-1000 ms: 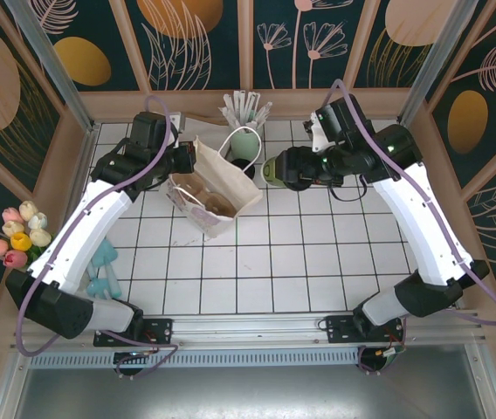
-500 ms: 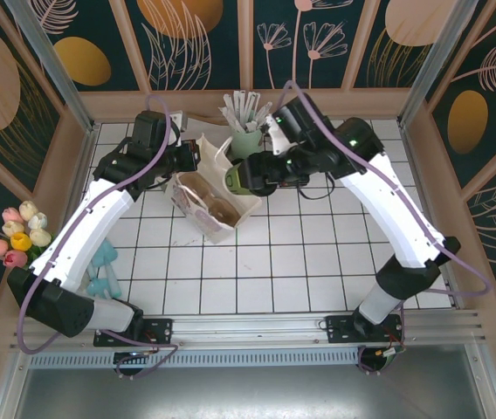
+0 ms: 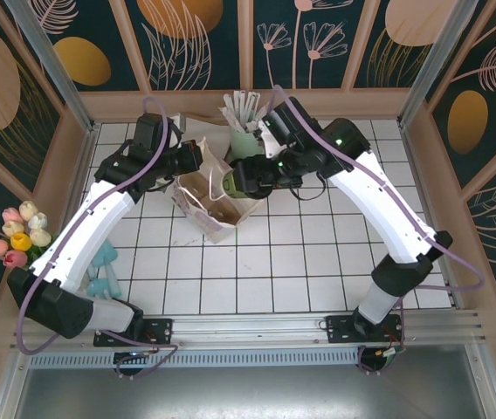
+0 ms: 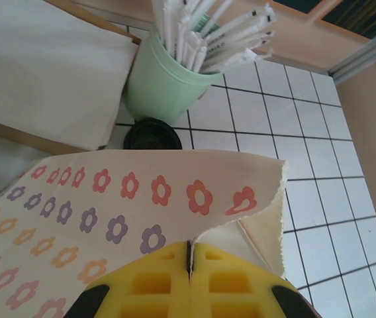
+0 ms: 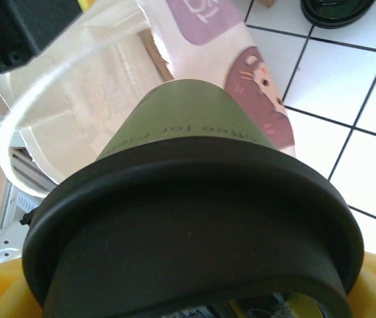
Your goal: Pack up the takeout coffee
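Over the mouth of the cream bag (image 3: 216, 209), the right gripper (image 3: 239, 180) now holds the takeout coffee (image 3: 232, 182), its jaws spread wide around the cup's lidded end. A second ago the same cup hung over bare tiles to the right of the bag, and half a second ago it had only reached the bag's right rim. The left gripper (image 4: 189, 281) has barely shifted in that time, its yellow pads (image 4: 151, 285) pressed flat together on the bag's upper edge. Seen from the right wrist, the cup lies tilted, its matte olive-green paper wall tapering away toward the bag opening, while its round black plastic lid (image 5: 194, 232), smooth with a raised rim, sits nearest the camera. The bag is thin and creased, printed outside with small red, purple and orange flowers, and carries a white cord handle (image 5: 49, 79). Behind it on the white tiled table (image 3: 318, 253) stand a glossy mint-green holder (image 4: 161, 83) of paper-wrapped white sticks (image 4: 208, 33) and, just beside its foot, a spare lid (image 4: 151, 135), round and black.
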Controlling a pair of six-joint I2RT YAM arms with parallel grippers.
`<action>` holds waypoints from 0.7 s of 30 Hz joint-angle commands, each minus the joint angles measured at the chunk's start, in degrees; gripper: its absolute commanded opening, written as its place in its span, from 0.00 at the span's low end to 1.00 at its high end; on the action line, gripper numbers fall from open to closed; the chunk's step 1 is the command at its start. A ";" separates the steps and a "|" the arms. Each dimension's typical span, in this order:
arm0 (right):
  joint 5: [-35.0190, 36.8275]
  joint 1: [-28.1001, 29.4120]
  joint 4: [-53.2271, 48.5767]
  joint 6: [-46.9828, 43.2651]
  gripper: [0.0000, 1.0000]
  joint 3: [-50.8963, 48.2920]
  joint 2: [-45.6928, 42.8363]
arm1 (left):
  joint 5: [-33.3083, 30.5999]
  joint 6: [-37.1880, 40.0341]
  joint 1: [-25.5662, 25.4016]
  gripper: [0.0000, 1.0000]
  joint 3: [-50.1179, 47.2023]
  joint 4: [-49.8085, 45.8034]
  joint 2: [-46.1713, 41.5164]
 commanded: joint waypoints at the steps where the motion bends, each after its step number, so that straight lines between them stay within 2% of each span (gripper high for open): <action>1: 3.81 -1.88 -1.31 1.39 0.71 -5.28 -6.77 | -3.14 -1.90 -0.42 0.00 1.14 -0.80 1.53; 5: 4.43 -4.26 -1.30 2.56 0.71 -10.23 -12.10 | -3.07 -3.47 -0.47 0.00 2.22 -0.31 3.08; 9: 1.79 -3.10 -1.25 2.37 0.71 -9.55 -12.94 | 0.52 -4.19 -0.43 0.00 2.08 1.98 3.54; 16: -1.15 1.61 -1.19 0.87 0.70 0.97 -6.30 | 2.93 -5.48 -0.59 0.00 0.89 3.75 3.39; 21: 4.16 5.25 -1.23 2.74 0.70 6.22 1.50 | 4.81 -9.76 -0.58 0.00 -1.35 6.07 1.58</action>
